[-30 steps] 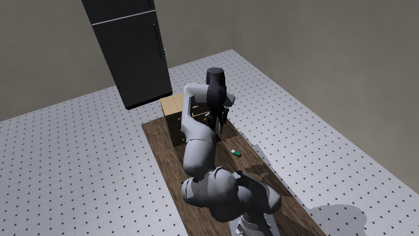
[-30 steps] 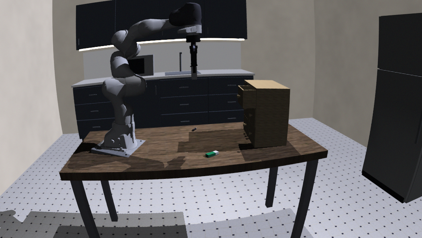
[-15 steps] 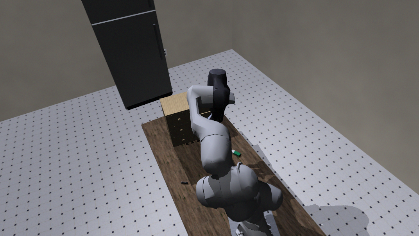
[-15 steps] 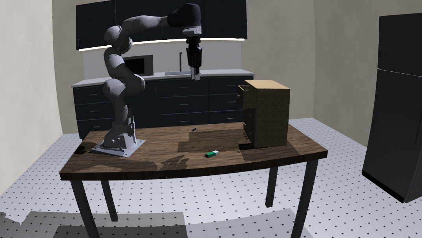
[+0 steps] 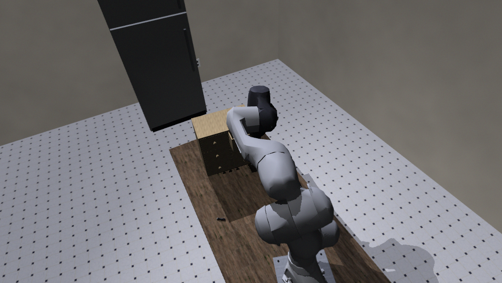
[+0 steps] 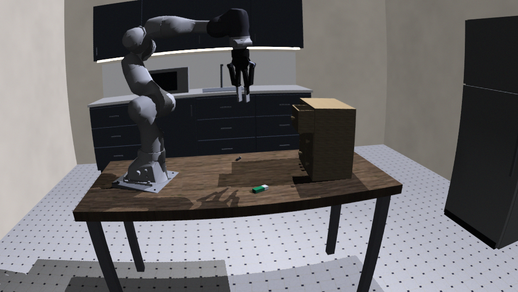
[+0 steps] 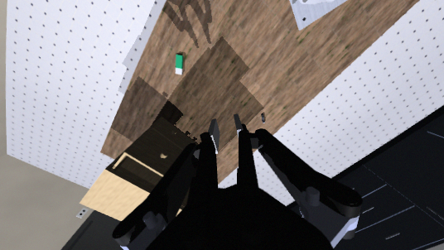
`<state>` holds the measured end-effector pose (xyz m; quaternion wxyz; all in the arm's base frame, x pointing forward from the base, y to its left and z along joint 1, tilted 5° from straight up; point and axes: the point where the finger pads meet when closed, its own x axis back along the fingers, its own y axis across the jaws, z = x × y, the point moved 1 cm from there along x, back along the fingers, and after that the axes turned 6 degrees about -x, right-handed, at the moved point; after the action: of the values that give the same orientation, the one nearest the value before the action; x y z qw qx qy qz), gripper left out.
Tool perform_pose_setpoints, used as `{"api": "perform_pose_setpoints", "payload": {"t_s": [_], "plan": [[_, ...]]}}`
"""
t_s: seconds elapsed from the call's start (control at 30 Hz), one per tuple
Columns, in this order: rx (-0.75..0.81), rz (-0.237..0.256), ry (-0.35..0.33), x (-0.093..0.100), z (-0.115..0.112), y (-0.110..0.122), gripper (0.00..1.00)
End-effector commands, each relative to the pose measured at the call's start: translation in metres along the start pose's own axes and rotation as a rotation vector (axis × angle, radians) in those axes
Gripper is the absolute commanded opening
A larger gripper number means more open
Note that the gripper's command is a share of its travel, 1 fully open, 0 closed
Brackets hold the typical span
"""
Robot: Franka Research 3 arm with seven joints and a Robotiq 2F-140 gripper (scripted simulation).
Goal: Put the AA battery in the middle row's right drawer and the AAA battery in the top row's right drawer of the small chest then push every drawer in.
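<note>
Hand is a narrow way apart, nothing between the fingers. Gripper [image 6: 243,98] [image 7: 226,123] hangs high over the table [image 5: 196,182] [image 6: 195,170] [image 7: 290,62], pointing down.

One battery [image 5: 220,219] [image 6: 237,158] [image 7: 263,117] lies flat on the wood, between 2 and 3 o'clock of the fingertips in the wrist view. Too small to tell AA or AAA; I can't see the other one.

Small chest [image 5: 210,122] [image 6: 333,145] [image 7: 116,194] stands upright, 8 o'clock in the same view. Its top right drawer [image 6: 305,120] [image 7: 144,164] is out, reads level. Inside too dark to call. Green-and-white block [image 6: 260,188] [image 7: 179,63] sits at 11 o'clock there — leave it.

Handling, my guess: small, light for its size, rigid, slick round shell, will roll if nudged. Take it mid-length, pads across the barrel, both sides at once, low but off the wood. Off-centre grip likely swivels it; fingers need more spread before going down. Confirm size first — it decides the drawer. Push on the drawer front square and gentle, so the chest doesn't shift.

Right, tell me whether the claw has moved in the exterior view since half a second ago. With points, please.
Yes: judged against the chest [image 5: 210,122] [image 6: 333,141] [image 7: 113,192], the claw [image 6: 243,98] [image 7: 226,123] is slightly nearer and lower, and turned.
</note>
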<state>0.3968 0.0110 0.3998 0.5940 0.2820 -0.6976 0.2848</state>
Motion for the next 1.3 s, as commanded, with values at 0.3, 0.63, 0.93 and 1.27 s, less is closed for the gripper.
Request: {"api": "perform_pose_setpoints", "payload": {"t_s": [0.3, 0.63, 0.93, 1.27], "plan": [[0.565, 0.007, -0.007, -0.028, -0.020, -0.007, 0.20], [0.846, -0.001, -0.009, -0.050, -0.034, -0.003, 0.20], [1.115, -0.012, -0.009, -0.074, -0.049, 0.004, 0.20], [1.269, -0.017, -0.008, -0.087, -0.057, 0.008, 0.20]]}}
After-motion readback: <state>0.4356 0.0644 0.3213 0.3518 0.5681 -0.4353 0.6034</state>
